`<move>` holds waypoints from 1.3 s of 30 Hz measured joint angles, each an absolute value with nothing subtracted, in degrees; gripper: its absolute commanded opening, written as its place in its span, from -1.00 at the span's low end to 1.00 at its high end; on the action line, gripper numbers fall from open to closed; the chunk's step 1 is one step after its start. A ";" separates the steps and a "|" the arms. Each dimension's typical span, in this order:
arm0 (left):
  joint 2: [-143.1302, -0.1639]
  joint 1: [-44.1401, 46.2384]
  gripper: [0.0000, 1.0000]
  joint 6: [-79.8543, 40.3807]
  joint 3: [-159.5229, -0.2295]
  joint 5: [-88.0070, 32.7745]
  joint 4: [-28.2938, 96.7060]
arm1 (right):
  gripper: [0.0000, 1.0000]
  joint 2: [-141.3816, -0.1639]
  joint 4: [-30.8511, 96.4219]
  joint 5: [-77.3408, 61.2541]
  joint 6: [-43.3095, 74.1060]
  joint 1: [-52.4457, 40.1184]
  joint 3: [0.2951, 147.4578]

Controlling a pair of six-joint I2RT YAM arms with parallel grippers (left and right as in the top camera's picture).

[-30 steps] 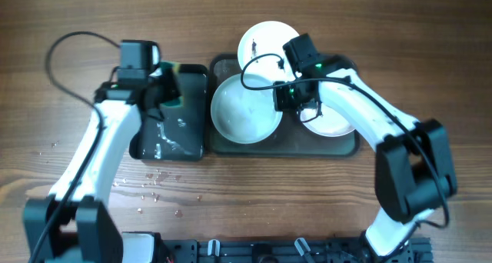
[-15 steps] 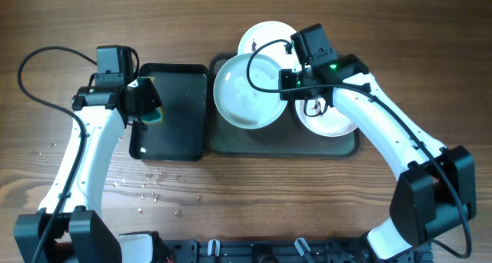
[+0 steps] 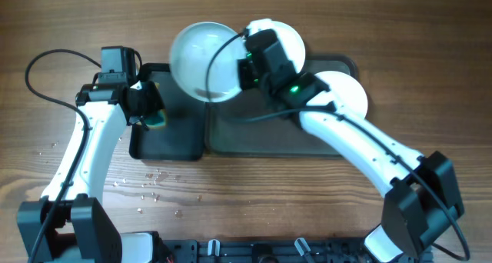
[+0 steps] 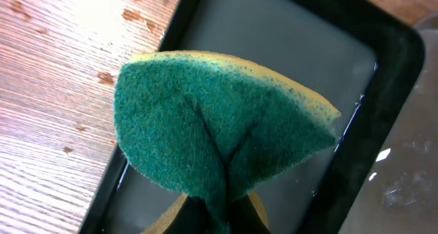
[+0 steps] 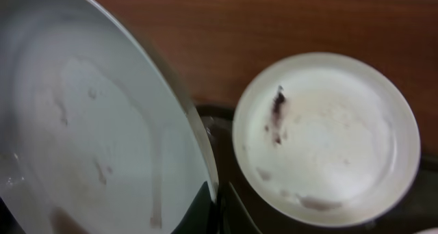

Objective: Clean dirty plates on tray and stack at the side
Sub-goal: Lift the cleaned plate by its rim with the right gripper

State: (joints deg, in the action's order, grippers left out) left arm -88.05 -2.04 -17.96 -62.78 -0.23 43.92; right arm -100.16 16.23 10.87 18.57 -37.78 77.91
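Wooden table [image 3: 246, 194]: grey tray [image 3: 254, 134], black tray [image 3: 175, 136] side by side; water droplets [image 3: 151, 178].

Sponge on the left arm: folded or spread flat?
Folded. The green sponge creases down its middle, both halves pinched together at the bottom.

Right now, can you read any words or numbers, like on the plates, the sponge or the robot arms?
There are none to read in any view.
The lifted plate, the green sponge, the grey tray and the black tray are plain.
The dark mark on the smudged plate is dirt, not writing.
The right arm shows only small green lights, no label.
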 measured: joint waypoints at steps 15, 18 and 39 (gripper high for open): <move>-88.36 -2.04 -0.92 -19.27 -57.98 -0.75 43.72 | -0.91 -109.23 -13.85 29.15 -14.02 -49.28 78.11; -88.36 -2.04 -0.92 -19.29 -57.74 -0.78 43.70 | -0.91 -109.34 -22.74 30.81 -24.86 -49.69 78.24; -88.51 -2.04 -0.92 -19.46 -57.69 -0.95 43.05 | -0.91 -109.34 -34.39 32.73 -55.68 -52.80 78.37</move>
